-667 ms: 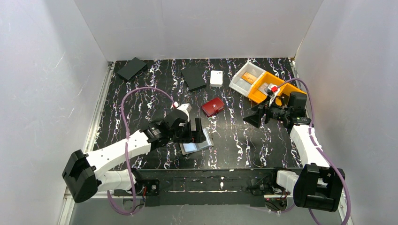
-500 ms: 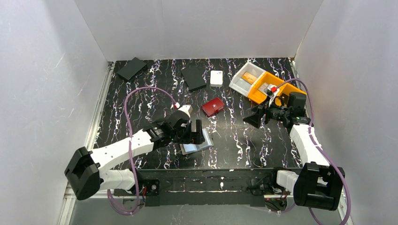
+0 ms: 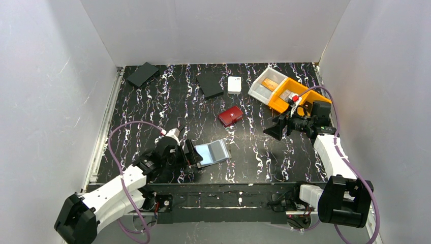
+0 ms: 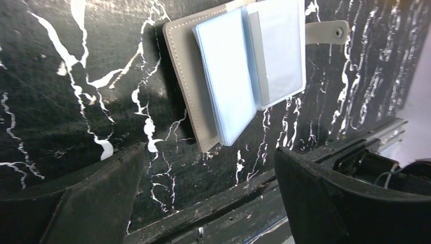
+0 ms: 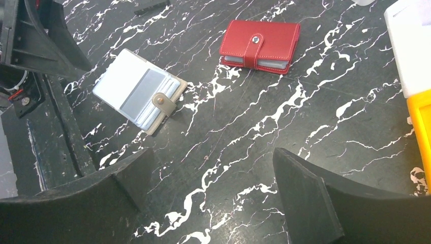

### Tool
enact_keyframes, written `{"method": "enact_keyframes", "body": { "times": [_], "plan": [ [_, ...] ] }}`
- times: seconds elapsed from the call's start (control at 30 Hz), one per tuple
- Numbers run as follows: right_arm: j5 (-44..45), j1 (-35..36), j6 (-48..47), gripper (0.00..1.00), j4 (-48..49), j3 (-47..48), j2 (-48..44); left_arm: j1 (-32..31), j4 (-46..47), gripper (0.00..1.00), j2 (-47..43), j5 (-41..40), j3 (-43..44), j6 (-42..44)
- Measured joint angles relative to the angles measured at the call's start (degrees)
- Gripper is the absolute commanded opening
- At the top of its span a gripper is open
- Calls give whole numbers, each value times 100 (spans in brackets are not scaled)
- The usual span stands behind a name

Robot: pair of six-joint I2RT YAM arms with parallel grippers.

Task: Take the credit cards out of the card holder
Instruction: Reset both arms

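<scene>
The left end effector (image 3: pixel 190 152) is no longer over the holder (image 3: pixel 213 151): the arm now sits pulled back toward 7 o'clock, its jaws wide apart and holding nothing, with the fingers just at the holder's 9 o'clock edge. That leaves the holder uncovered and lying open flat on the table (image 3: pixel 152 112), slightly toward 6 o'clock of centre, its tab pointing toward 3 o'clock. The left wrist view shows pale blue leaves (image 4: pixel 226 76) inside; whether the top one is a card or a sleeve I cannot tell. I judge the opening step done and the drawing-out of cards yet to begin, with the holder free for either arm. The right end effector (image 3: pixel 269 128) hangs at 3 o'clock, likewise spread wide and empty, facing the holder from well apart. The table is black with white veining. On it a red case (image 3: pixel 230 116) lies shut at the holder's 1 o'clock, one black square (image 3: pixel 142 74) and a white box (image 3: pixel 234 84) sit near 12 o'clock, another black square at 10 o'clock, and a white tray (image 3: pixel 260 90) joined to an orange tray (image 3: pixel 278 104) stands at 2 o'clock. Plain white walls enclose three sides.
</scene>
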Motion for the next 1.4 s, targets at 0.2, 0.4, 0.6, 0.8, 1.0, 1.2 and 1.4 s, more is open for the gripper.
{"method": "enact_keyframes", "body": {
  "times": [0.2,0.4,0.6,0.8,1.0,1.2,1.4],
  "plan": [
    [2,0,-109,95,-139,0,15,192,728,95,-71,633,-398,-319],
    [1,0,-187,95,-150,0,17,314,1201,90,316,882,-453,-503],
    [0,0,-229,95,-170,0,32,348,1207,90,356,875,-453,-559],
    [-1,0,-245,95,-250,7,37,360,687,97,-133,803,-359,-376],
    [189,1,-398,97,-1001,620,328,757,173,98,-608,1088,404,41],
    [820,-23,-692,98,-2143,2065,854,2329,452,98,-655,2387,896,48],
    [1694,-206,-103,98,-2686,2848,916,4251,980,98,-198,4011,1091,-506]
  ]
}}
